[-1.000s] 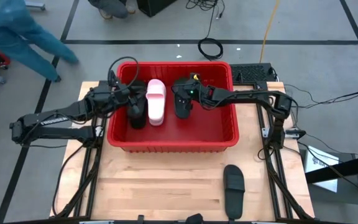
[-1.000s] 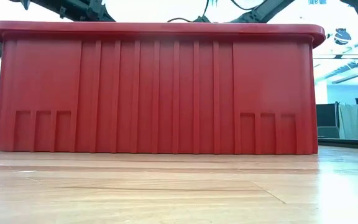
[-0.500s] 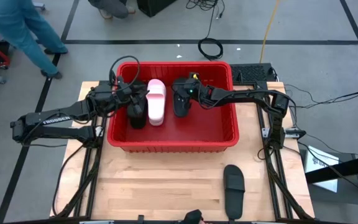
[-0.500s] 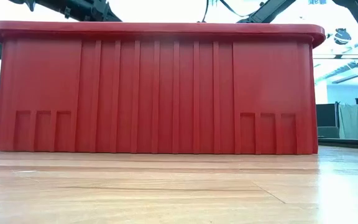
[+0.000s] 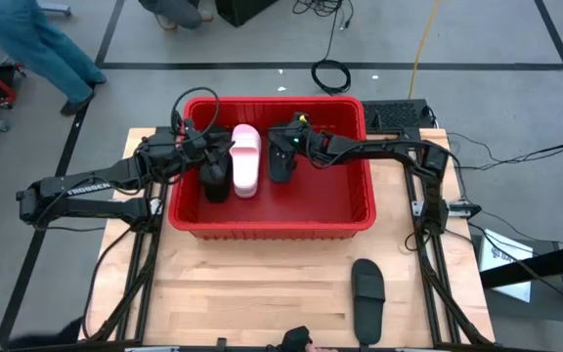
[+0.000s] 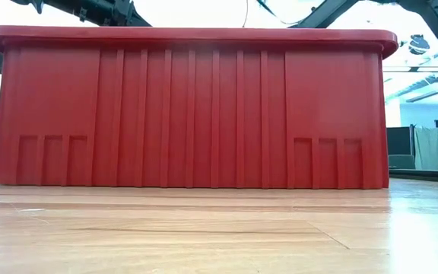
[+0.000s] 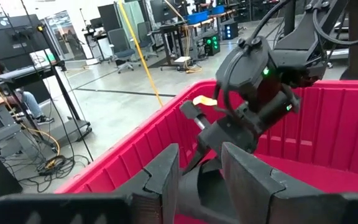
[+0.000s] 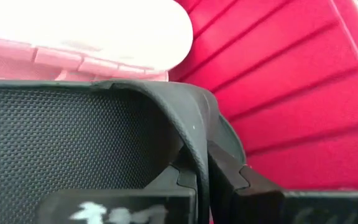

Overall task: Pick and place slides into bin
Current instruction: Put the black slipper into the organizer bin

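Note:
The red bin (image 5: 272,227) stands mid-table and fills the low view (image 6: 204,114). Inside it lie a pale pink slide (image 5: 245,161), a black slide (image 5: 214,184) to its left and another black slide (image 5: 281,164) to its right. My left gripper (image 5: 211,158) is above the bin over the left black slide, its fingers part open with nothing between them. My right gripper (image 5: 288,147) is inside the bin, shut on the right black slide (image 8: 73,137). A further black slide (image 5: 367,293) lies flat on the table near the front edge. My left gripper holds nothing, coming from the table's left and slanting down. The left black slide lies in the bin. My right gripper pinches the edge of the black slide's strap (image 8: 194,146) between its two fingers, coming from the table's right. The slide sits right beside the pink slide (image 8: 86,37). Whether it rests on the bin's floor I cannot tell.
The bin's far right part (image 5: 335,196) holds no slides. Bare wood (image 5: 242,293) lies between the bin and the front edge. A person (image 5: 37,44) walks on the floor beyond the far left corner. Cables (image 5: 330,73) lie behind the table.
My right gripper has moved a little toward the table's left with its black slide, closer to the pink slide, staying shut. The person beyond the far left corner has walked farther away.

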{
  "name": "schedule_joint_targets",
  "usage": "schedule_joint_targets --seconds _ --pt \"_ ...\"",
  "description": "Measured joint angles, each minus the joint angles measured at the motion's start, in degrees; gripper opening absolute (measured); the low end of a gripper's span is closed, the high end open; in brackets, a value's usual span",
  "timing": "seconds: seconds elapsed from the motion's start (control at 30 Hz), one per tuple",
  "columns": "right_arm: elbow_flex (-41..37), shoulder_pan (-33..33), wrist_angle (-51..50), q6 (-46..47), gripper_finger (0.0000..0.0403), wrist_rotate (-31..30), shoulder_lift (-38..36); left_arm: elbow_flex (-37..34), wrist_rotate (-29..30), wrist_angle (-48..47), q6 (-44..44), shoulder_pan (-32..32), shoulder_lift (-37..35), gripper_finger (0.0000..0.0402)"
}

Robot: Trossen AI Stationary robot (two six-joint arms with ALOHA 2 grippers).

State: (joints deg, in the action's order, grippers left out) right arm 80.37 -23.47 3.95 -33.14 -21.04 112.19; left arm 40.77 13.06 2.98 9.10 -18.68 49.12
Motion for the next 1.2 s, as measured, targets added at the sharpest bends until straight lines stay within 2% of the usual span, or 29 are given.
schedule_joint_targets --seconds 0.2,0.9,1.2 --pt "6.4 0.7 -3.7 0.2 0.0004 -0.3 4.3 0.0 -0.1 0.1 -0.3 0.0 0.0 0.0127" --pt "6.6 0.8 -5.1 1.6 0.0004 -1.4 5.1 0.0 -0.2 0.0 -0.3 0.0 0.0 0.0127" --pt "6.4 1.2 -4.2 5.1 0.0004 0.7 6.9 0.0 -1.7 0.2 -0.6 0.0 0.0 0.0127"
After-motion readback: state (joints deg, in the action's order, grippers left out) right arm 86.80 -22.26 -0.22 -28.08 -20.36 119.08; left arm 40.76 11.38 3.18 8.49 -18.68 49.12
